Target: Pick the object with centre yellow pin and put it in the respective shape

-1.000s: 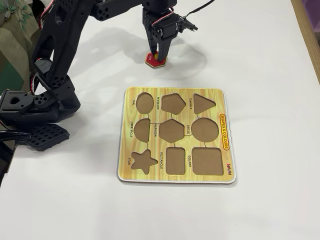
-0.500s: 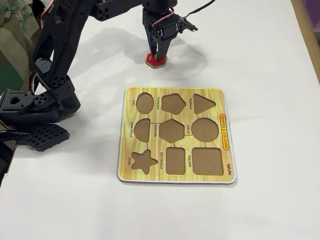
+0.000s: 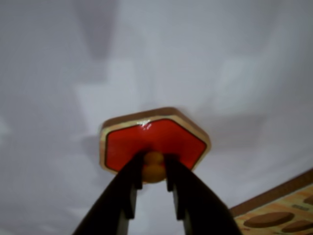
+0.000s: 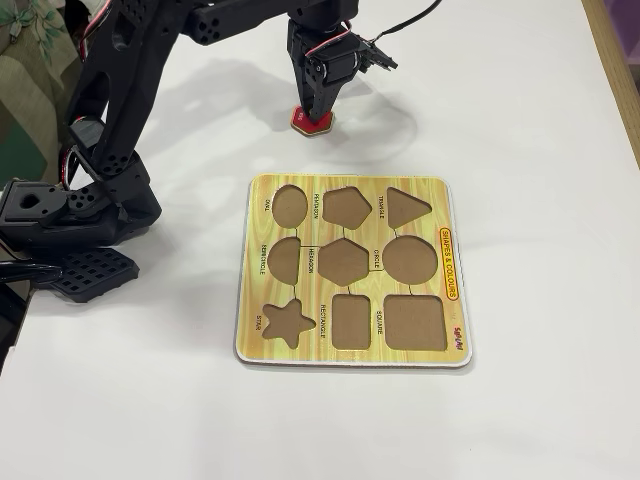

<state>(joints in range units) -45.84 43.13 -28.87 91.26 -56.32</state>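
Directly beneath the gripper [image 3: 153, 169], whose jaws are pinched on the yellow pin [image 3: 153, 166] of the red hexagon piece [image 3: 154, 139], the piece rests on the white table [image 4: 520, 100] just beyond the puzzle board [image 4: 352, 270], whose hexagon recess [image 4: 343, 261] lies mid-board.

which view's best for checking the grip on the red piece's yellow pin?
Wrist view. The yellow pin sits close up between the two fingers of the gripper, at the centre of the red hexagon piece. In the fixed view the piece is small and far off, the gripper covers it from above, and no pin is visible.
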